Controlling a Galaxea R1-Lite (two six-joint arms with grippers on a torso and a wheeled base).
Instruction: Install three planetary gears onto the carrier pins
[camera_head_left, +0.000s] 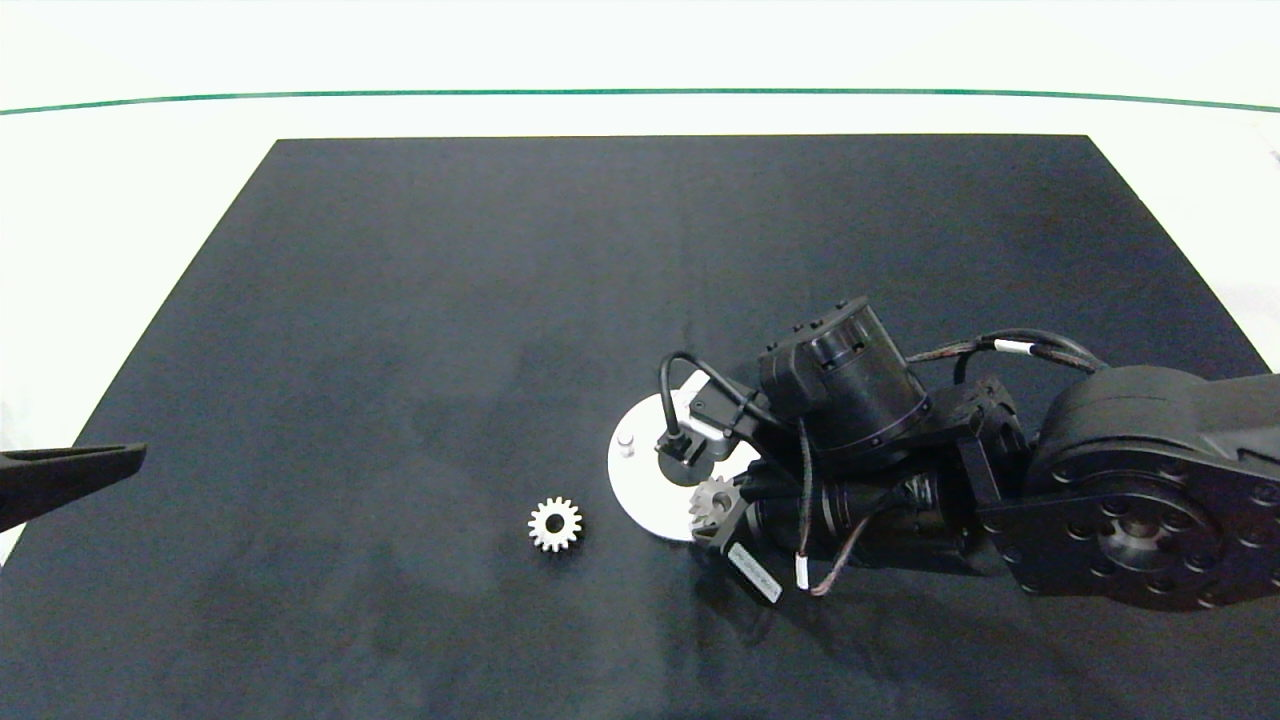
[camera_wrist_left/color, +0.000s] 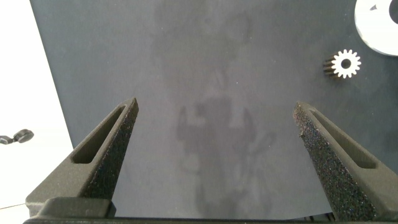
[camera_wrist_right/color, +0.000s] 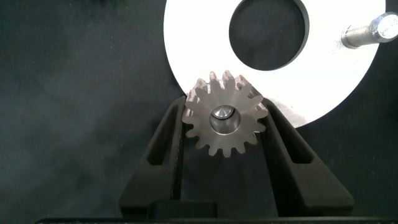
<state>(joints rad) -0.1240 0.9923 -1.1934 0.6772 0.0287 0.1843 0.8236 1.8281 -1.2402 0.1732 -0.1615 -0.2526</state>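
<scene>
Two planetary gears are in sight: one lies flat and loose on the black mat just beside the white disc, the loose gear well clear of either arm; the other, the held gear, sits clamped between the fingers of the right gripper at the disc's near edge, with a carrier pin showing through its bore (how far down it is seated cannot be told). A second pin stands bare across the disc's central hole; a third is bare too, at the disc's left. Each gear is small, silver-grey metal, with roughly a dozen blunt teeth and a narrow centre bore. Judged from these views, the part is rigid, light and smooth, so it may slip or tilt under uneven pressure; grip it across opposite tooth tips, keeping the bore clear and the faces level with the disc. The left gripper is parked at the mat's left edge, its fingers spread wide with nothing between them.
</scene>
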